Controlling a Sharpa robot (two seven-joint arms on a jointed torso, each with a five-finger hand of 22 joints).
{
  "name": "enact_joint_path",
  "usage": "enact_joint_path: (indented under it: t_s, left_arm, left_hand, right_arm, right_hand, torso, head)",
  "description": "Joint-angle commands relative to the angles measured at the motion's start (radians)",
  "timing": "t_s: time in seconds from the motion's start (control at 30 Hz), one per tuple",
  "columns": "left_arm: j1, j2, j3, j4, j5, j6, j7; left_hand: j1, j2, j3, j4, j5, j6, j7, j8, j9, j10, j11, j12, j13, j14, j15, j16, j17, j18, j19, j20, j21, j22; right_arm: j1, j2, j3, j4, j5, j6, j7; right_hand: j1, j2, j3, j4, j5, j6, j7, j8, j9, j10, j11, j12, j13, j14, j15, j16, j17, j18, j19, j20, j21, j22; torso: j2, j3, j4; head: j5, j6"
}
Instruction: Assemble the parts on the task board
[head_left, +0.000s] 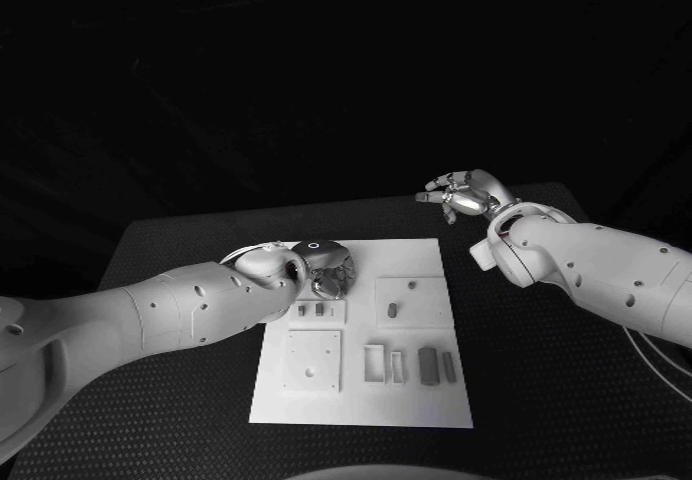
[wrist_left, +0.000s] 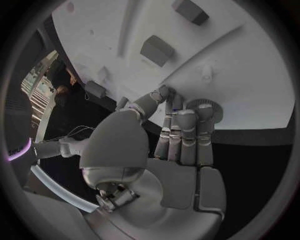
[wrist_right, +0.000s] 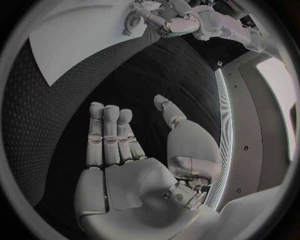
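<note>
The white task board (head_left: 361, 400) lies in the middle of the black table. My left hand (head_left: 325, 270) hovers over the board's far left corner, fingers curled down. In the left wrist view its fingertips (wrist_left: 181, 112) are over a small round ridged part (wrist_left: 206, 106) on the board by its edge (wrist_left: 250, 115), near a short peg (wrist_left: 206, 75). My right hand (head_left: 464, 193) is raised beyond the board's far right corner, fingers apart and holding nothing. In the right wrist view that hand (wrist_right: 125, 150) faces the black table with the board (wrist_right: 75, 45) off to one side.
Two raised square plates (head_left: 408, 298) (head_left: 313, 360) stand on the board. Several small upright blocks (head_left: 428, 364) sit in a row near its front right. Small slotted pieces (head_left: 317, 312) lie beside my left forearm. Black table (head_left: 548, 400) surrounds the board.
</note>
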Motion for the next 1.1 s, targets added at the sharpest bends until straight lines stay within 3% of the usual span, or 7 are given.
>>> enact_joint_path:
  t_s: [0.03, 0.33, 0.43, 0.53, 1.1]
  left_arm:
    - [-0.006, 0.001, -0.004, -0.004, -0.022, 0.031, -0.019]
    - [-0.006, 0.001, -0.007, -0.016, -0.036, 0.021, -0.018]
    - [-0.006, 0.0, -0.022, -0.017, -0.037, 0.017, -0.016]
    - [-0.006, 0.002, -0.026, -0.02, -0.037, 0.014, -0.015]
    - [-0.006, -0.019, -0.026, 0.004, -0.024, -0.047, 0.005]
  left_hand:
    - [0.014, 0.007, 0.007, 0.001, 0.009, 0.02, -0.004, 0.011, 0.003, 0.019, -0.004, 0.011, 0.006, 0.006, -0.007, 0.006, -0.004, 0.067, 0.009, -0.014, 0.006, 0.008]
    - [0.028, 0.03, 0.032, 0.001, -0.004, 0.059, -0.02, 0.029, 0.005, 0.056, -0.02, 0.023, 0.017, 0.02, -0.023, 0.006, -0.016, 0.064, 0.019, -0.024, 0.007, 0.004]
    - [0.026, 0.032, 0.041, 0.002, -0.005, 0.071, -0.024, 0.034, 0.005, 0.067, -0.024, 0.026, 0.021, 0.026, -0.027, 0.006, -0.021, 0.063, 0.025, -0.028, 0.008, 0.003]
    - [0.023, 0.034, 0.044, 0.002, -0.005, 0.074, -0.025, 0.035, 0.005, 0.07, -0.026, 0.025, 0.022, 0.029, -0.028, 0.006, -0.023, 0.062, 0.027, -0.029, 0.009, 0.002]
    - [0.01, 0.04, 0.053, 0.003, -0.004, 0.082, -0.028, 0.038, 0.004, 0.084, -0.031, 0.025, 0.025, 0.043, -0.034, 0.005, -0.032, 0.061, 0.041, -0.038, 0.015, 0.001]
  right_arm:
    - [0.0, 0.0, 0.001, 0.002, -0.002, 0.012, 0.011]
    - [0.0, 0.0, 0.001, 0.004, -0.002, 0.012, 0.011]
    - [0.0, 0.0, 0.001, 0.005, -0.002, 0.012, 0.011]
    - [0.0, 0.0, 0.001, 0.005, -0.002, 0.012, 0.011]
    - [0.0, 0.002, 0.001, 0.005, -0.002, 0.01, 0.012]
  right_hand:
    - [-0.006, 0.007, -0.004, 0.002, 0.004, 0.031, 0.027, 0.004, -0.001, -0.147, 0.016, 0.004, -0.002, -0.008, 0.002, 0.004, -0.001, 0.029, 0.002, 0.004, -0.003, 0.001]
    - [-0.007, 0.007, -0.004, 0.003, 0.004, 0.032, 0.027, 0.004, -0.002, -0.147, 0.016, 0.004, -0.003, -0.008, 0.002, 0.005, -0.001, 0.029, 0.002, 0.004, -0.004, 0.002]
    - [-0.007, 0.007, -0.004, 0.003, 0.004, 0.032, 0.027, 0.005, -0.002, -0.147, 0.016, 0.005, -0.003, -0.008, 0.002, 0.005, -0.002, 0.029, 0.002, 0.004, -0.004, 0.002]
    - [-0.007, 0.007, -0.004, 0.003, 0.004, 0.032, 0.027, 0.005, -0.002, -0.147, 0.016, 0.005, -0.003, -0.008, 0.002, 0.005, -0.002, 0.029, 0.002, 0.004, -0.004, 0.002]
    - [-0.007, 0.007, -0.004, 0.003, 0.004, 0.032, 0.027, 0.005, -0.002, -0.147, 0.016, 0.006, -0.004, -0.008, 0.002, 0.006, -0.003, 0.029, 0.003, 0.004, -0.004, 0.002]
  torso:
    - [0.0, 0.0001, 0.0003]
    - [0.0, 0.0007, 0.0003]
    - [0.0, 0.0009, 0.0003]
    - [0.0, 0.0011, 0.0001]
    - [0.0, -0.0001, -0.0003]
  head:
    - [0.0, 0.0]
    - [0.002, -0.001]
    - [0.002, -0.002]
    - [0.003, -0.003]
    - [0.004, 0.0]
